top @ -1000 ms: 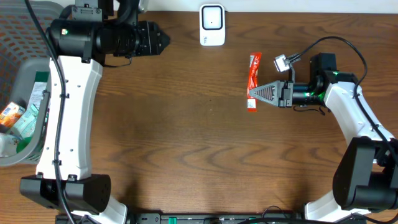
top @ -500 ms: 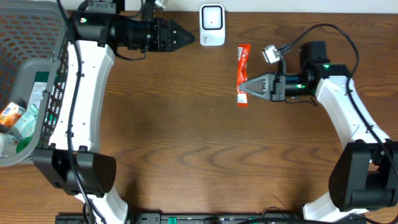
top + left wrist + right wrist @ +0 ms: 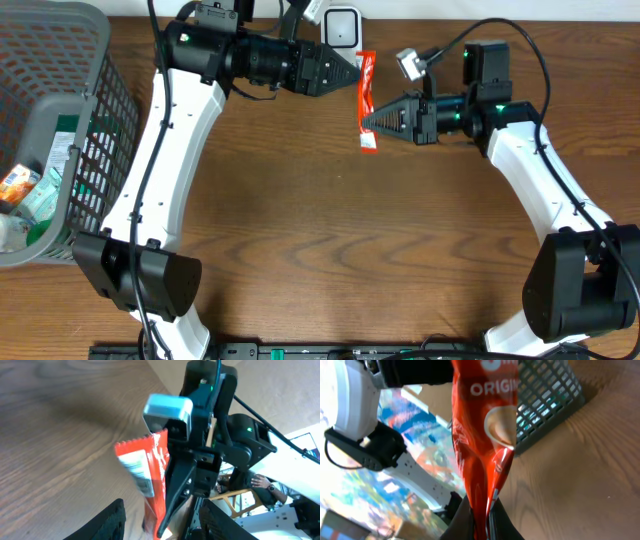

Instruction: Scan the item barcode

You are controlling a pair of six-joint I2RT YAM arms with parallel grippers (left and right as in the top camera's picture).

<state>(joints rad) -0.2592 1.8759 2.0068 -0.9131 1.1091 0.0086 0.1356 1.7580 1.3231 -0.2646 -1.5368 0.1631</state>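
Overhead: brown wood-grain counter (image 3: 300, 250); wire basket (image 3: 70, 100) at left edge, white scanner (image 3: 341, 27) at far edge. Red sachet (image 3: 366, 85) just beside scanner, pinched by right jaws. Left jaws half spread, near sachet, gripping nothing.
Left wrist: sachet off counter; bright, cluttered room behind.
Right wrist: blurred colourful wall beyond basket.

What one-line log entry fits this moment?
right gripper: shut on packet | left gripper: open, beside packet | packet: near scanner
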